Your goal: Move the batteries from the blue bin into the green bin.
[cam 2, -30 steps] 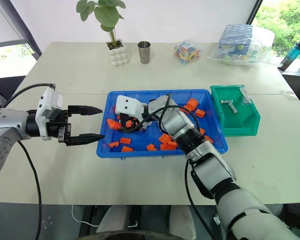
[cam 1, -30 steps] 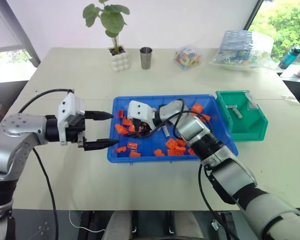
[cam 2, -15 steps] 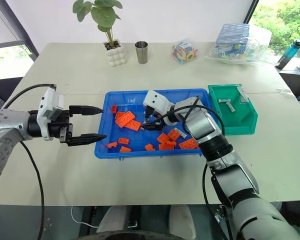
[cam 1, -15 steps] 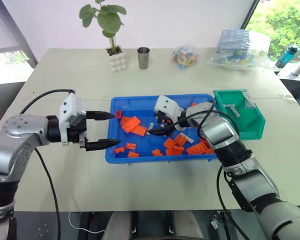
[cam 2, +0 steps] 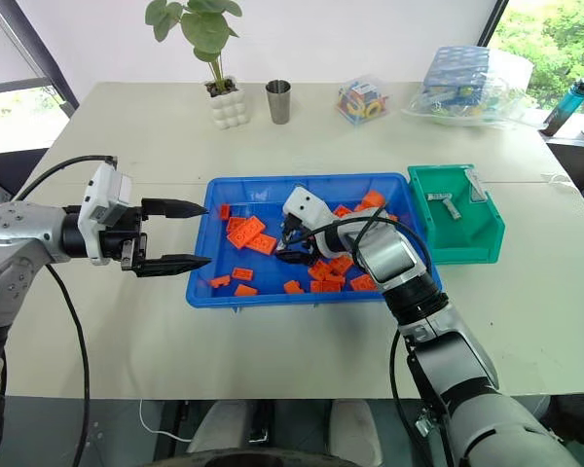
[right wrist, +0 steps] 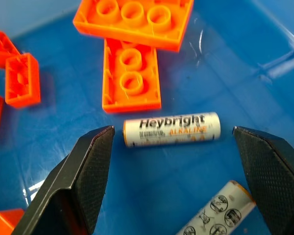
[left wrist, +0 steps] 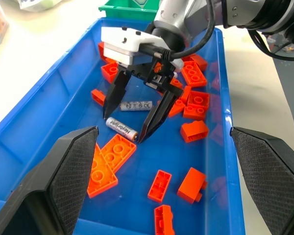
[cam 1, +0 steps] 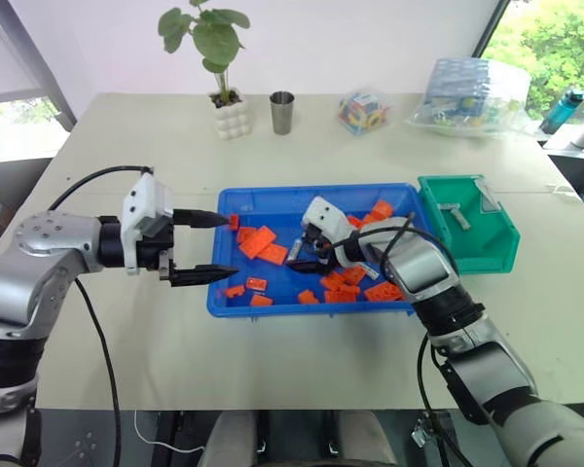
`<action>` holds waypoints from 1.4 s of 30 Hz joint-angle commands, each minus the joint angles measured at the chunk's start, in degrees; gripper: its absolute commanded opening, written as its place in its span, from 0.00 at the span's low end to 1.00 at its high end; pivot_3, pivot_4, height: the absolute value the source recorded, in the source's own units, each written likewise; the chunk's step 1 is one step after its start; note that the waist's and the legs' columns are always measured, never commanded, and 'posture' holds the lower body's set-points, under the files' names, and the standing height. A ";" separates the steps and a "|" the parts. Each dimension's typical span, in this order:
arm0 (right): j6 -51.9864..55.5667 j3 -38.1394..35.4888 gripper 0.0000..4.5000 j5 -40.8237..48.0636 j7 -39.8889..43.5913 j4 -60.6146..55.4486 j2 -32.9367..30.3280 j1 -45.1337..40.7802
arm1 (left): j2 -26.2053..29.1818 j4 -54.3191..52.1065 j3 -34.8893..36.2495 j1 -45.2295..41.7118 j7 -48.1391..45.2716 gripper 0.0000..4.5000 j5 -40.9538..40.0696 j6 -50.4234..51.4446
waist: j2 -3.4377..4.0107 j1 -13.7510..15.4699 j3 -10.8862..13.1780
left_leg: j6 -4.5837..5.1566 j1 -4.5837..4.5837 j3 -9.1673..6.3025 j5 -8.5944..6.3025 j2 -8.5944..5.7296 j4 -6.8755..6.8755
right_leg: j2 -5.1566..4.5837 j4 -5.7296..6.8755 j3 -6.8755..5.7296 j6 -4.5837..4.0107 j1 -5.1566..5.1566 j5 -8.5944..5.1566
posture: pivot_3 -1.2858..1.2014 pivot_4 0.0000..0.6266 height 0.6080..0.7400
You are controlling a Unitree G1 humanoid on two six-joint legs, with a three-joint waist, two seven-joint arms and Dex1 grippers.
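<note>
The blue bin (cam 1: 236, 299) holds scattered orange bricks (cam 1: 264, 243) and three batteries (left wrist: 121, 129). Over these hangs the right gripper (left wrist: 123, 126), fingers spread wide, gripping nothing. The green bin (cam 1: 487, 255) sits just beside the blue bin. The left gripper (cam 1: 212, 247) is open and empty at the blue bin's other end.

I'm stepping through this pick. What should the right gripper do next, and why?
Probably lower slightly and close. The right gripper, jaws open, straddles a battery lying loose on the blue bin floor, apart from the bricks.
</note>
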 commanded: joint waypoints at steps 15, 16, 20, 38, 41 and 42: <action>1.84 -4.69 0.50 3.79 0.73 -7.13 -4.70 -0.51 | -0.76 -1.75 1.16 0.04 0.99 1.00 -0.09 -0.97 | 0.00 0.24 0.01 | 0.00 0.00 -0.01 0.00 -0.01 0.00 | -0.02 0.00 0.00 0.00 0.01 0.00 | 0.52 0.24 0.82; 3.21 -6.93 0.50 4.49 0.63 -9.31 -6.89 -0.55 | -1.22 -2.08 1.47 0.38 1.77 1.00 -0.21 -0.86 | 0.00 0.32 0.01 | 0.00 0.00 -0.01 0.00 -0.01 0.00 | -0.02 0.00 0.00 0.00 0.02 0.00 | 0.52 0.24 0.82; 9.25 -17.38 0.50 7.86 -0.34 -15.51 -15.91 -0.02 | -3.13 -3.06 2.41 2.30 4.41 1.00 -0.33 -1.05 | 0.00 0.52 0.03 | 0.03 -0.02 -0.03 -0.02 -0.03 0.01 | -0.08 -0.05 0.00 0.00 0.05 0.00 | 0.52 0.24 0.82; 3.60 -28.86 0.98 6.82 -6.48 -6.66 -34.21 11.65 | -6.67 -4.70 1.08 1.38 7.46 1.00 -0.66 -0.64 | 0.02 0.46 0.05 | 0.02 0.06 0.13 0.00 0.08 -0.02 | -0.02 -0.16 0.10 0.00 0.10 0.00 | 0.52 0.24 0.82; 3.19 -29.11 0.98 7.81 -7.11 -7.44 -33.85 9.91 | -6.61 -5.14 1.19 1.81 7.50 1.00 -0.72 -0.71 | 0.03 0.40 0.05 | 0.01 0.06 0.13 0.00 0.07 -0.02 | -0.03 -0.16 0.10 0.00 0.10 0.00 | 0.52 0.24 0.82; 3.44 -29.25 0.98 8.51 -7.32 -8.26 -33.30 8.80 | -6.62 -5.15 1.21 1.85 7.56 1.00 -0.70 -0.70 | 0.04 0.38 0.06 | 0.01 0.06 0.13 0.00 0.07 -0.02 | -0.02 -0.16 0.10 0.00 0.10 0.00 | 0.52 0.24 0.82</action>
